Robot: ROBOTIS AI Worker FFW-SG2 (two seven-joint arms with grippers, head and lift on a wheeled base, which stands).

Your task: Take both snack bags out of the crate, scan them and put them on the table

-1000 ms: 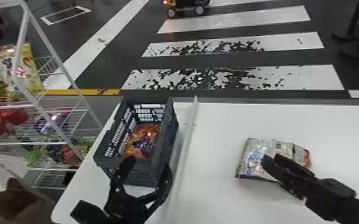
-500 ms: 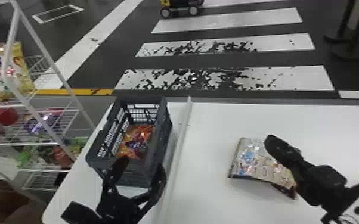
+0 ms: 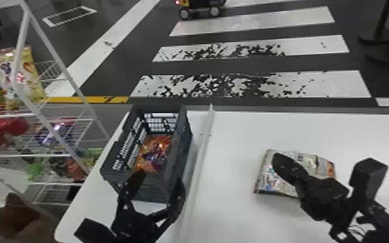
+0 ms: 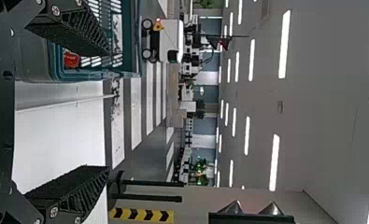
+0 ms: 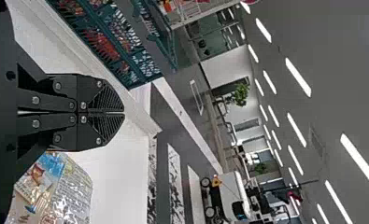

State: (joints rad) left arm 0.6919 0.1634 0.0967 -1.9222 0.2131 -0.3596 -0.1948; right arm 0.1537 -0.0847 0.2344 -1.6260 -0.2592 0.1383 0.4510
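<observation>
In the head view, an orange snack bag (image 3: 154, 153) lies inside the dark crate (image 3: 160, 187) on the left part of the table. My left gripper (image 3: 161, 182) is at the crate's near side, fingers spread and holding nothing; the left wrist view has the left gripper (image 4: 108, 109) with a wide gap beside the crate (image 4: 95, 77). The other snack bag (image 3: 266, 181) lies flat on the table, right of the crate, partly covered by my right gripper (image 3: 279, 159). In the right wrist view the right gripper (image 5: 124, 112) has its fingers pressed together, empty, beside that bag (image 5: 70, 193).
A pale raised strip (image 3: 200, 155) runs along the white table (image 3: 236, 142) between crate and bag. Left of the table stands a white wire shelf (image 3: 47, 119) with snacks, and a brown object (image 3: 13, 216) is below it. A small wheeled robot (image 3: 200, 5) is on the floor beyond.
The head view has shifted slightly. My right gripper's tip has shifted a little to the left over the bag on the table. The left gripper keeps its place by the crate.
</observation>
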